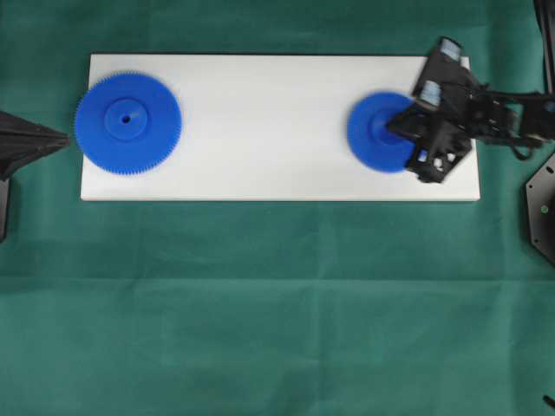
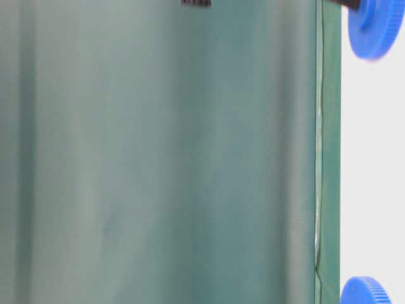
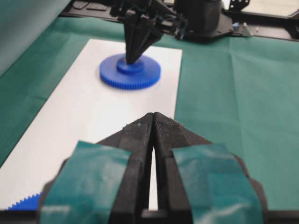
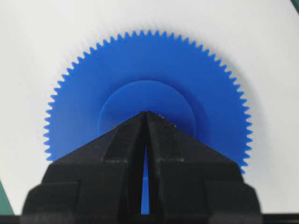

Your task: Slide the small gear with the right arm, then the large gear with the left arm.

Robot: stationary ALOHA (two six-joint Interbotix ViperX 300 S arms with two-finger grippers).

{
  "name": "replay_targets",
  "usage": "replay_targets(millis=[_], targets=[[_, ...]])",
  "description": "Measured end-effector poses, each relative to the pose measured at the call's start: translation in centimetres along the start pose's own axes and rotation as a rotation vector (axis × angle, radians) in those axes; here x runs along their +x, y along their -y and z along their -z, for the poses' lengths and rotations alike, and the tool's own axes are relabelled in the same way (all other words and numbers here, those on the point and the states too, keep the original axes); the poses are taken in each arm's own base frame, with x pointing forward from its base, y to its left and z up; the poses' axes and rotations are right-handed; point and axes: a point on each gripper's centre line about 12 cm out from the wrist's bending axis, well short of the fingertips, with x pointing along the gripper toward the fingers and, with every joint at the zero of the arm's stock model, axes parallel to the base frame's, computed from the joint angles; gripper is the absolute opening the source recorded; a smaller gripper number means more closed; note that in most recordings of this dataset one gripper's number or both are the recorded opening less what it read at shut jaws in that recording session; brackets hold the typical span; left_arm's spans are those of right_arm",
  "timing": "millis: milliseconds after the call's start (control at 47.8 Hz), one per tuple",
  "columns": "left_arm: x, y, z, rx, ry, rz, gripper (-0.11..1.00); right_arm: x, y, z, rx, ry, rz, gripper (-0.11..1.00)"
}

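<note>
The small gear (image 1: 373, 132) lies flat near the right end of the white board (image 1: 260, 130). My right gripper (image 1: 390, 128) is shut, and its joined tips rest on the gear's raised hub; in the right wrist view the right gripper (image 4: 146, 113) covers the hub's centre on the small gear (image 4: 145, 70). At the board's left end lies the large gear (image 1: 127, 122), overhanging the edge slightly. My left gripper (image 1: 62, 139) hangs shut and empty just left of it. The left wrist view has the left gripper (image 3: 153, 115), the small gear (image 3: 130, 73) far ahead and the large gear's teeth (image 3: 25, 203).
A green cloth (image 1: 277, 303) covers the table around the board. The board's middle stretch between the two gears is bare white. The right arm's body (image 1: 486, 113) reaches in over the board's right edge. A black base part (image 1: 542, 204) sits at the far right.
</note>
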Motion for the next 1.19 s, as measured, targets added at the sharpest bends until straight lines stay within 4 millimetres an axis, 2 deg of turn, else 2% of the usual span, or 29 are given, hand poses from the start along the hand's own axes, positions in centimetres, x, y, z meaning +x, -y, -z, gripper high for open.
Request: replay_targets(millis=[251,439,1004,1192], targets=[[0.0,-0.2,0.0,0.002,0.001,-0.012,0.0,-2.5,1.7,3.0,0.036,0.03,0.021,0.51],[0.0,-0.4,0.0,0.0,0.0,-0.025,0.0,-3.5,2.1,4.1,0.046,0.058,0.02,0.51],[0.0,-0.4,0.0,0.003,0.0,-0.024,0.0,-2.6,1.7,2.7,0.042,0.102,-0.002,0.51],[0.0,-0.4,0.0,0.0,0.0,-0.025,0.0,-3.1,1.7,2.1,0.044,0.117,-0.001,0.51]])
